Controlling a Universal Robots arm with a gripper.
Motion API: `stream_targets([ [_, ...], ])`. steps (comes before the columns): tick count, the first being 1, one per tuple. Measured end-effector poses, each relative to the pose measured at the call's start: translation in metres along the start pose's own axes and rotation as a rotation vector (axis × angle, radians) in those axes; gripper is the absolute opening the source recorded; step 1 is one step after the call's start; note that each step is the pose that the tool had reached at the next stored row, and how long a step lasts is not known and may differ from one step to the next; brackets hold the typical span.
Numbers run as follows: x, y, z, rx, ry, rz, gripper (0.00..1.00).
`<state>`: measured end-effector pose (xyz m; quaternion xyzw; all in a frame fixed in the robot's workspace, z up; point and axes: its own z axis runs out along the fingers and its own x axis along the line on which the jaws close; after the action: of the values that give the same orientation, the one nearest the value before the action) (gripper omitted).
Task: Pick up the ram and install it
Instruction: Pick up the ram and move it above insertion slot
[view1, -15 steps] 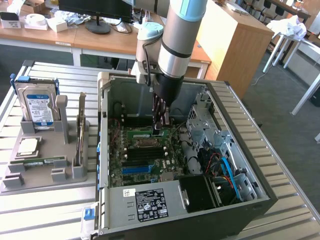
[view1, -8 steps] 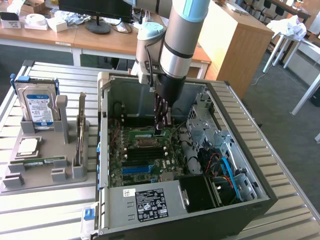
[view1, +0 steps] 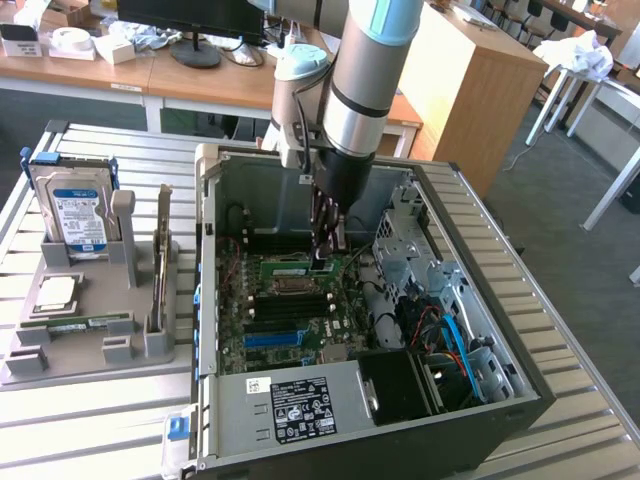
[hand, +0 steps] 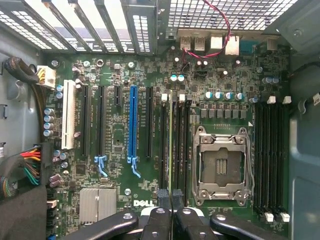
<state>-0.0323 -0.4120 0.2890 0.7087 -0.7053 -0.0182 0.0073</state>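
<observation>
The ram (hand: 170, 140) appears edge-on as a thin yellow-green line running away from my fingertips. It lies along the black memory slots (hand: 179, 145) beside the empty processor socket (hand: 222, 165). My gripper (hand: 170, 210) is shut on its near end, one finger on each side. In the exterior view the gripper (view1: 325, 255) reaches down inside the open computer case. The ram (view1: 290, 267), green with a pale label, sits low at the motherboard by the socket. Whether it is seated in a slot or just above it cannot be told.
The case walls (view1: 205, 300) and drive cage (view1: 400, 250) hem the arm in. Cables (view1: 450, 340) and the power supply (view1: 290, 405) fill the near end. A blue slot strip (hand: 132, 125) lies beside the memory slots. A grey holder (view1: 90, 345) carries a hard drive (view1: 75, 205), a silver processor (view1: 55, 292) and another green stick (view1: 85, 323).
</observation>
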Motion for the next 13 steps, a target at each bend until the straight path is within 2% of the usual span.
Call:
stream_targets([
  [13, 0.0001, -0.0004, 0.0083, 0.0, 0.0, 0.0, 0.12],
])
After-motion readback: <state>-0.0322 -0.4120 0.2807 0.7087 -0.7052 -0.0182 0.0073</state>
